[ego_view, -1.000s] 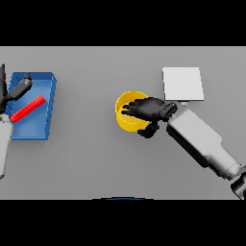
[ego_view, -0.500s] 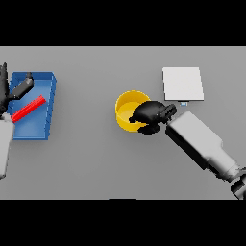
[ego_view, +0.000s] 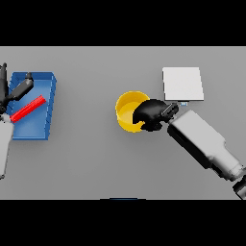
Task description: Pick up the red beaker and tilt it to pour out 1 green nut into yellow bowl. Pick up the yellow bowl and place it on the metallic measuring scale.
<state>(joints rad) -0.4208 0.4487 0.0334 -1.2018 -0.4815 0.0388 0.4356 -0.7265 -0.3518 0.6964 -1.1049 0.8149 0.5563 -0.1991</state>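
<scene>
Bench point(ego_view: 96, 163): grey, plain, carries everything listed. Right arm point(ego_view: 204, 144): white and grey, enters from 4 o'clock and runs up toward the centre. Blue tray point(ego_view: 41, 127): rectangular, walled, at 9 o'clock near the bench's left edge. Scale point(ego_view: 182, 83): flat, pale, square plate at 1 o'clock, a small fitting at its lower edge; it lies just beyond the right hand and apart from the bowl, nothing on it. Bowl point(ego_view: 127, 108): yellow, round, upright on the bench just right of centre, between the tray and the scale but far nearer the scale; its inside shows plain yellow, and whether a nut lies in it cannot be told. Right hand point(ego_view: 153, 114): dark, at the bowl's 3 o'clock side, fingers curled over the rim and clamped on the bowl's right wall, covering that part of the rim. Left arm point(ego_view: 4, 144): pale, seen only as a strip at the far left edge, at 9 o'clock. Left hand point(ego_view: 19, 90): dark, over the tray's upper left corner, partly cut off by the edge; whether its fingers are apart or together cannot be told. Beaker point(ego_view: 28, 108): red, slim, lying tilted across the tray's left part, upper end pointing to 2 o'clock, just beneath the left hand; whether the hand touches it cannot be told.
</scene>
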